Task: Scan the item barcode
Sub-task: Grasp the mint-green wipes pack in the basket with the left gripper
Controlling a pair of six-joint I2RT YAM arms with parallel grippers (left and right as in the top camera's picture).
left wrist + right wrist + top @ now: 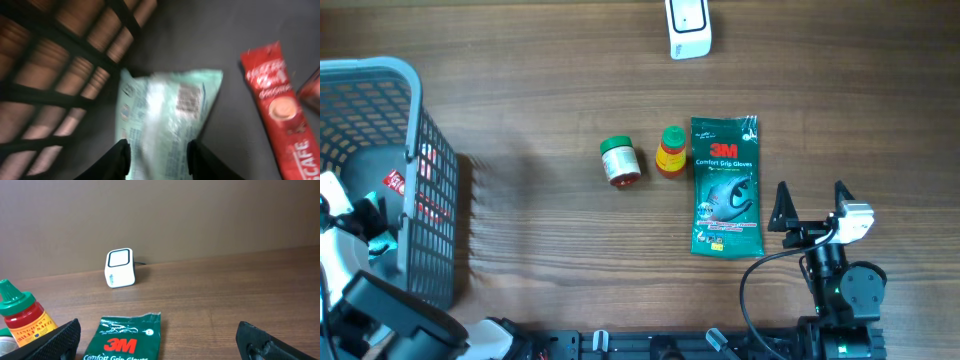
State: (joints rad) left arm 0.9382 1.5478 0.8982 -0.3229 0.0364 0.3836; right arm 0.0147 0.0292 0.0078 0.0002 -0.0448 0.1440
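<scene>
L fingers (112, 162) — mint packet (165, 115) btwn.

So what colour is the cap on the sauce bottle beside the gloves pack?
Green; the sauce bottle cap shows best in the right wrist view.

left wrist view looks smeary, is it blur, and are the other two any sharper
Left wrist: motion-blurred and dim, the packet print and red sachet lettering smeared; right wrist: sharp, evenly lit, scanner crisp; overhead: sharp, gloves pack readable.
</scene>
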